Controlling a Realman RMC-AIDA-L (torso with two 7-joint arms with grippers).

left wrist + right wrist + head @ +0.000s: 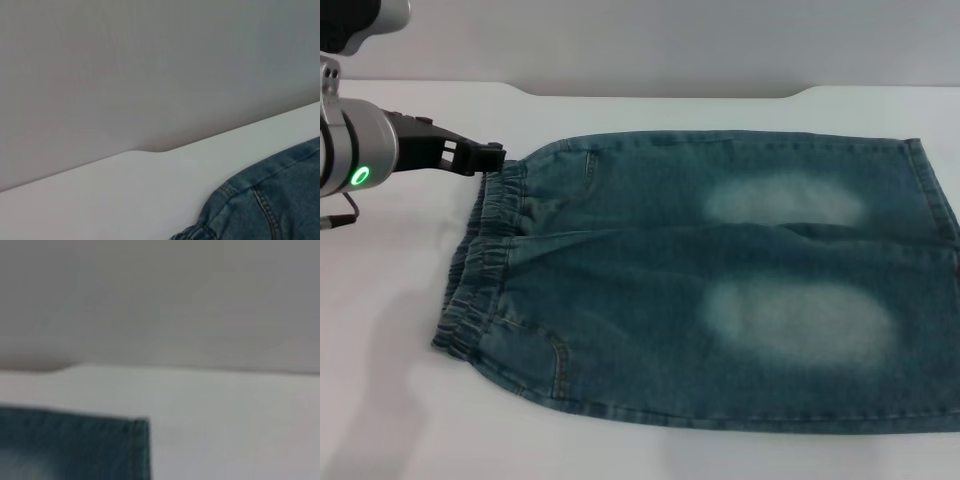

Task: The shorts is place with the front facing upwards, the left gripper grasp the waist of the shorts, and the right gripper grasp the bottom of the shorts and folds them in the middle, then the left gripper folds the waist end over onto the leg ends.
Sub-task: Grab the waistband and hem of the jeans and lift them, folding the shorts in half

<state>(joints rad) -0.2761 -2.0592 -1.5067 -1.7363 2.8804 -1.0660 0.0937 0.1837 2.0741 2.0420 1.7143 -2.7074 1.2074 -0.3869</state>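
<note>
We see the denim shorts (710, 280) spread flat and front-up on the white table (380, 400), covering most of the surface before us. Their elastic waist (480, 265) lies toward our left, the leg hems (935, 200) toward our right, and a pale faded patch marks each leg. We read no brand, label or lettering on the cloth. Farther back, at the far corner of the waistband, our left gripper (492, 158) sits with its dark fingertips right against the fabric edge; we cannot tell whether they are spread or pinching. A green ring glows on its wrist. Our right gripper shows in no view.
</note>
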